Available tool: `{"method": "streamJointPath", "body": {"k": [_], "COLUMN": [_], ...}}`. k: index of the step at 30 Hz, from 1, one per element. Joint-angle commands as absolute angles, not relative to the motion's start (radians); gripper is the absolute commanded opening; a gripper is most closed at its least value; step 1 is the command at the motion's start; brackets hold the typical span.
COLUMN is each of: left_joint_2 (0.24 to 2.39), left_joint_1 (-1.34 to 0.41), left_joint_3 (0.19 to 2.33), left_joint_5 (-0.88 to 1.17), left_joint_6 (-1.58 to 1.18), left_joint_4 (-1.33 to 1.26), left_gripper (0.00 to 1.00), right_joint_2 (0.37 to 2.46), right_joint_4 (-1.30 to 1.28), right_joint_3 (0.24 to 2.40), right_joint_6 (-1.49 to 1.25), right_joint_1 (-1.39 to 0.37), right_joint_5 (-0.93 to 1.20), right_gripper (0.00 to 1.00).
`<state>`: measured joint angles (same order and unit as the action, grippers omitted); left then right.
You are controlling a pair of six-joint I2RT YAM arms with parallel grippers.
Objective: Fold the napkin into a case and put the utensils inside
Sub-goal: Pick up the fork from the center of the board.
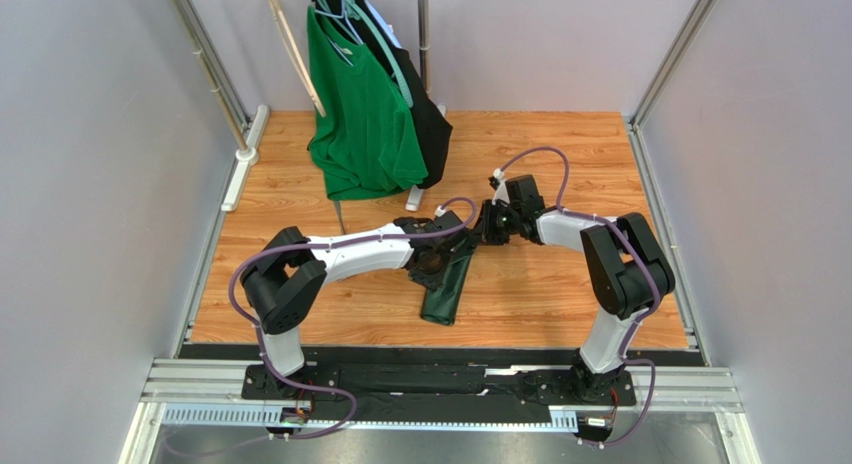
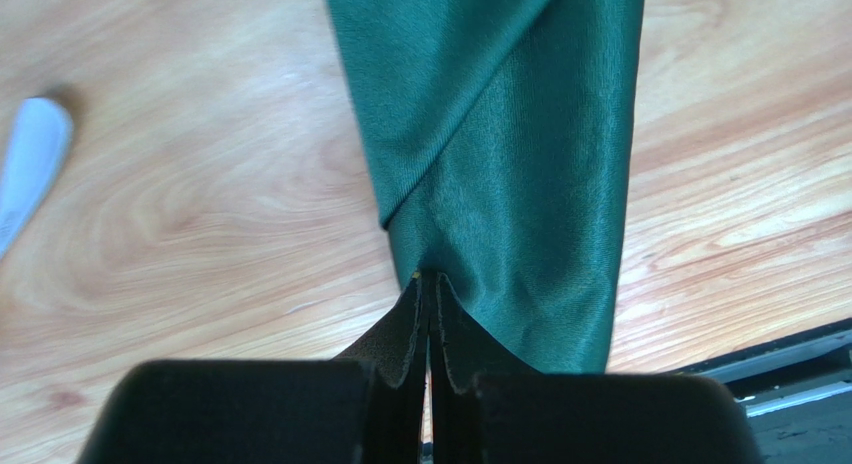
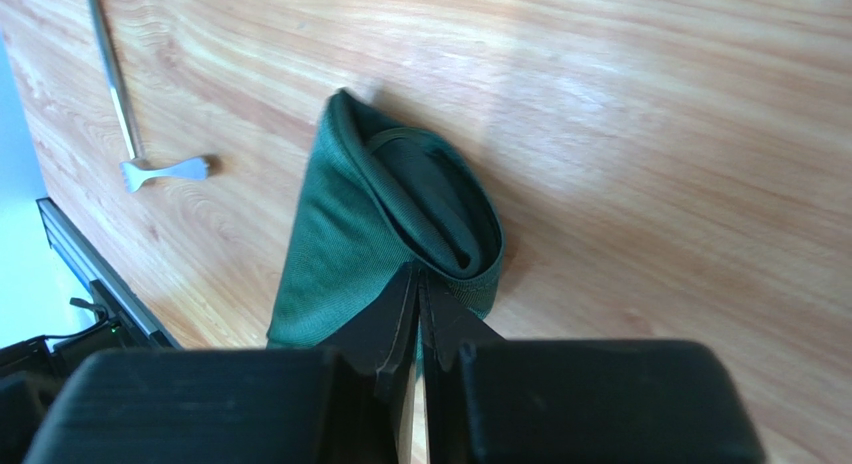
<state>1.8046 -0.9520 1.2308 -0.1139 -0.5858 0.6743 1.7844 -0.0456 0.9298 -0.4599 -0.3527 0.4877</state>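
The napkin (image 1: 447,289) lies on the wooden table as a narrow, long dark green case between the two arms. In the left wrist view my left gripper (image 2: 430,277) is shut, its tips pinching a pucker at the edge of the cloth (image 2: 520,174). The right wrist view shows the case's mouth (image 3: 430,209) gaping open, with my right gripper (image 3: 420,276) shut on the near rim. A silver fork (image 3: 128,109) lies on the wood to the upper left of it. A pale shiny rounded end (image 2: 30,169), blurred, lies left of the cloth.
A bright green T-shirt (image 1: 365,114) and a black garment (image 1: 432,124) hang from a rack at the back of the table, its white foot (image 1: 415,197) just behind the grippers. Metal frame rails (image 1: 440,384) run along the near edge, grey walls at both sides.
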Motion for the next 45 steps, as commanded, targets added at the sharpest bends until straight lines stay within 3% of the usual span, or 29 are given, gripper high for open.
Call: {"method": "streamJointPath", "body": {"k": [1, 7, 14, 22, 28, 33, 37, 41, 45], "left_joint_2": [1.842, 1.715, 1.549, 1.641, 1.736, 1.75, 1.64, 1.551, 1.532], "left_joint_1": [-0.988, -1.015, -1.0, -0.974, -0.98, -1.009, -1.012, -1.012, -1.012], "left_joint_3": [1.261, 1.27, 1.158, 0.997, 0.873, 0.836, 0.857, 0.888, 0.882], "left_joint_5": [-0.103, -0.184, 0.047, 0.282, 0.367, 0.241, 0.183, 0.248, 0.317], "left_joint_6": [-0.62, -0.591, -0.548, -0.54, -0.598, -0.56, -0.532, -0.551, -0.578], "left_joint_4": [0.664, 0.693, 0.493, 0.206, 0.012, 0.04, 0.121, 0.163, 0.132], "left_gripper": [0.01, 0.06, 0.07, 0.01, 0.01, 0.0, 0.02, 0.13, 0.11], "right_joint_2": [1.822, 1.816, 1.756, 1.756, 1.888, 1.979, 1.964, 1.905, 1.85], "right_joint_4": [0.023, 0.04, 0.063, 0.135, 0.228, 0.233, 0.221, 0.213, 0.189], "right_joint_3": [0.942, 0.928, 0.91, 0.903, 0.916, 0.956, 0.954, 0.939, 0.919], "right_joint_6": [-0.426, -0.445, -0.523, -0.592, -0.609, -0.586, -0.584, -0.606, -0.609], "right_joint_1": [-0.318, -0.299, -0.301, -0.311, -0.287, -0.265, -0.262, -0.264, -0.265], "right_joint_5": [0.503, 0.551, 0.641, 0.71, 0.723, 0.75, 0.765, 0.785, 0.785], "right_gripper": [0.08, 0.08, 0.1, 0.15, 0.15, 0.12, 0.12, 0.12, 0.13]}}
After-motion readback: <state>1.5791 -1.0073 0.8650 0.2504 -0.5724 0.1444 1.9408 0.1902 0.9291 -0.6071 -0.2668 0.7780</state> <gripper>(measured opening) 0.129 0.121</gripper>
